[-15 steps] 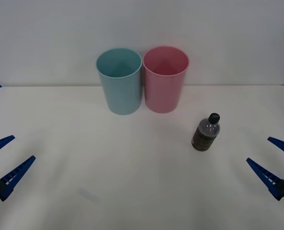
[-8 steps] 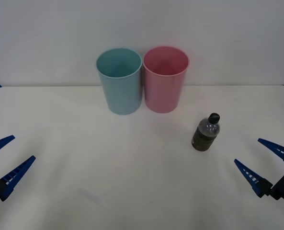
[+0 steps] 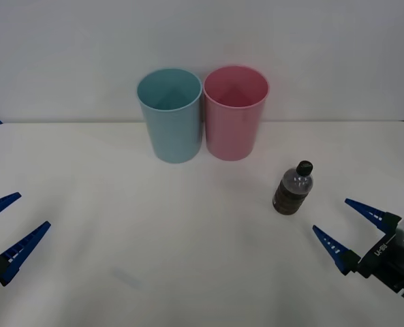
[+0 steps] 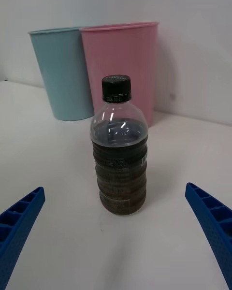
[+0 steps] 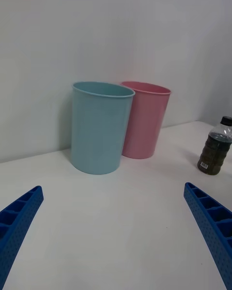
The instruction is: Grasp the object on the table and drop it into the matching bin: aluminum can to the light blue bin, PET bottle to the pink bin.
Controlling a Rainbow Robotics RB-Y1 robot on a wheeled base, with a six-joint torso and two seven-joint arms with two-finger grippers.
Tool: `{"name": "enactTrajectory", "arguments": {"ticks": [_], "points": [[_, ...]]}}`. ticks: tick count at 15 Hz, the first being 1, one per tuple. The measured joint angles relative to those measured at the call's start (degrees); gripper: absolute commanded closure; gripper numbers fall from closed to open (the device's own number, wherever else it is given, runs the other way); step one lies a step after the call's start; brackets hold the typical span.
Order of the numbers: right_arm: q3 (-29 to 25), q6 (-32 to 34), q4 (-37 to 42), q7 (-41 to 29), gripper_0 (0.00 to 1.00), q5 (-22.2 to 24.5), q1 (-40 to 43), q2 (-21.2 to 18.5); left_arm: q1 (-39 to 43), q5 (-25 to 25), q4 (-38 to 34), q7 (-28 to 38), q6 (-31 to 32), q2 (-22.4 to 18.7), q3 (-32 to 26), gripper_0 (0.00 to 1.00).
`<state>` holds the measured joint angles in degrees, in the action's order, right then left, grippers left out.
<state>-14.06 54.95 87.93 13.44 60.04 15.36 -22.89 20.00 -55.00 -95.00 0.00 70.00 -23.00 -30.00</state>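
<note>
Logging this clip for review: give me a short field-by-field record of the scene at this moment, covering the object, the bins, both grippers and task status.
object: PET bottle, upright on the table, dark liquid, black cap
pink bin: upright at the table's far side, behind the bottle
light blue bin: beside the pink bin, on its left, nearly touching
right gripper: open, low over the table, near the bottle, fingers pointed toward it, not touching
left gripper: open, idle at the table's near left edge
task status: bottle not yet grasped
</note>
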Motion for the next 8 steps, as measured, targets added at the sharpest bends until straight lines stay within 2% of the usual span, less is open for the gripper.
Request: {"name": "enactTrajectory", "arguments": {"ticks": [8], "points": [[2.64, -0.33, -8.80, 3.06, 0.00, 1.11, -8.10, 0.19, 0.00, 0.00, 0.00, 0.00, 0.00, 0.00, 0.00, 0.00]]}}
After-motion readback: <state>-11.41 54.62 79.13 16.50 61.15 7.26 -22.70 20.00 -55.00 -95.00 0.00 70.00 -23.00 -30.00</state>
